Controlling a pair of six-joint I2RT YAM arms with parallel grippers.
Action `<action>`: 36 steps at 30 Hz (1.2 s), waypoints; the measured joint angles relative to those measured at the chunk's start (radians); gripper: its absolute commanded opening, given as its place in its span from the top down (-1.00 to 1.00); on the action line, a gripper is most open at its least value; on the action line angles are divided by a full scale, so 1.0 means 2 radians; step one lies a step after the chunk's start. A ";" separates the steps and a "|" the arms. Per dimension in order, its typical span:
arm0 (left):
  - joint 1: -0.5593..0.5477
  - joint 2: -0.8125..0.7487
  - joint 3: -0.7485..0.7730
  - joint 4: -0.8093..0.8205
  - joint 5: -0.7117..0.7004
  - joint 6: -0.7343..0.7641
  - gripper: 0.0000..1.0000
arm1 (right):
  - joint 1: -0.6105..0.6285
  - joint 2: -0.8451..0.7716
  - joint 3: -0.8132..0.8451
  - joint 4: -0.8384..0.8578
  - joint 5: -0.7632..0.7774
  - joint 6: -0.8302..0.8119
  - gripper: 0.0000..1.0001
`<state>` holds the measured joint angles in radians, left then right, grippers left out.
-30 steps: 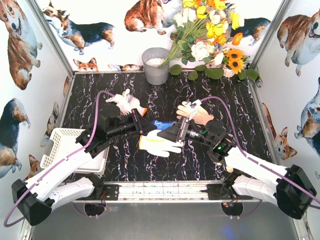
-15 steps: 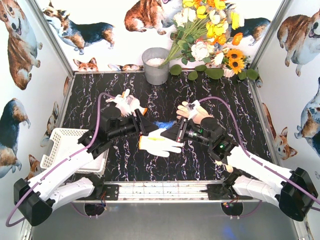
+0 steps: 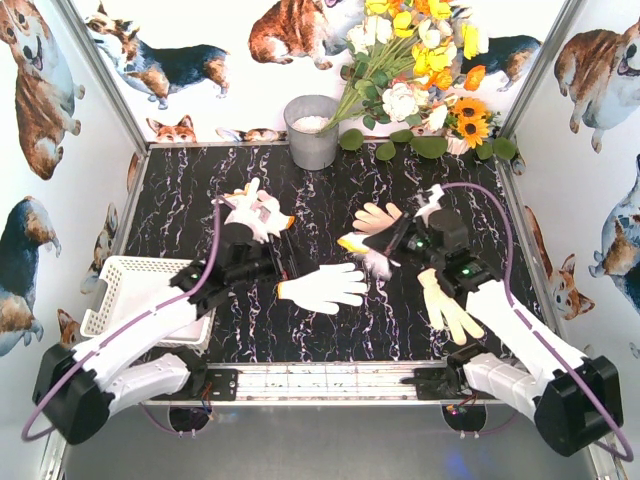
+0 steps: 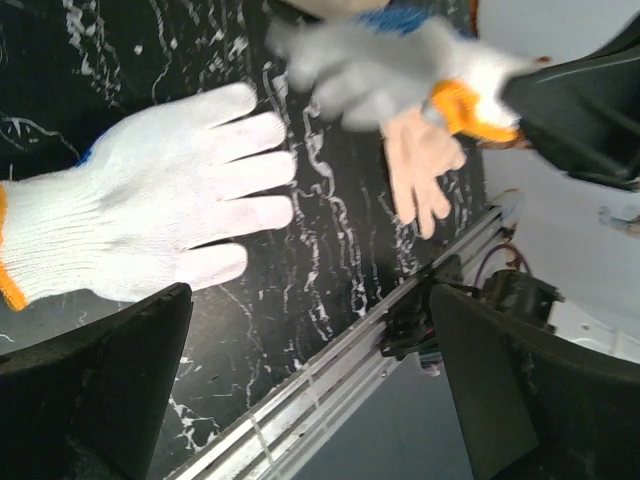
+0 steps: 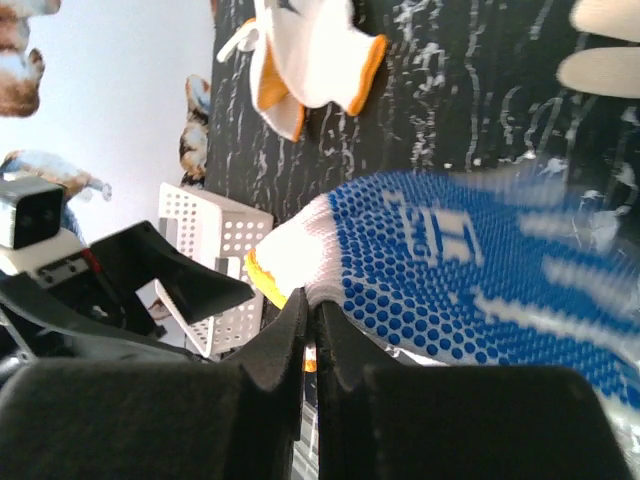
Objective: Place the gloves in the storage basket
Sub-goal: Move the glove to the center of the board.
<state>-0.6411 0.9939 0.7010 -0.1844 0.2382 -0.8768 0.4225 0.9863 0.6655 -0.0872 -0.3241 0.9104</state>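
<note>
Left gripper (image 3: 274,268): jaws spread wide, holding nothing, just left of 1 white glove (image 3: 325,287) lying flat mid-table.

Right gripper (image 5: 310,305): fingers pressed together, pinching the blue-dotted glove (image 5: 460,270) by its yellow-cuffed end, right of centre.

1 cream glove (image 3: 378,215) lies just beyond it, another cream glove (image 3: 448,305) nearer, beside the right arm.

Orange-cuffed gloves (image 3: 258,210) lie left of centre.

Storage basket (image 3: 120,285): near left edge, well apart from every glove.

robot lab booth, corgi-print walls (image 3: 200,60), black marble tabletop (image 3: 330,200)
</note>
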 measured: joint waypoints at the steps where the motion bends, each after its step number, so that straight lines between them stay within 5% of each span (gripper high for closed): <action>1: -0.001 0.011 -0.009 0.012 0.002 -0.001 -1.00 | -0.012 -0.002 0.000 -0.009 -0.005 0.000 1.00; 8: -0.020 0.123 -0.041 0.105 0.017 -0.012 -0.97 | -0.072 -0.052 -0.004 -0.050 -0.025 0.003 1.00; 24: -0.053 0.302 -0.005 0.203 0.014 0.004 -0.98 | -0.076 -0.080 -0.048 -0.044 -0.072 0.057 1.00; 30: -0.028 0.294 -0.019 0.211 0.002 0.013 -0.99 | -0.070 -0.078 -0.049 -0.027 -0.087 0.070 1.00; 36: 0.069 0.224 -0.083 0.204 -0.003 0.038 -0.99 | -0.043 -0.040 -0.049 -0.002 -0.088 0.073 1.00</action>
<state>-0.5026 1.4422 0.5358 0.2245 0.2317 -0.8005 0.3367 0.9070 0.5674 -0.0917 -0.5003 1.0561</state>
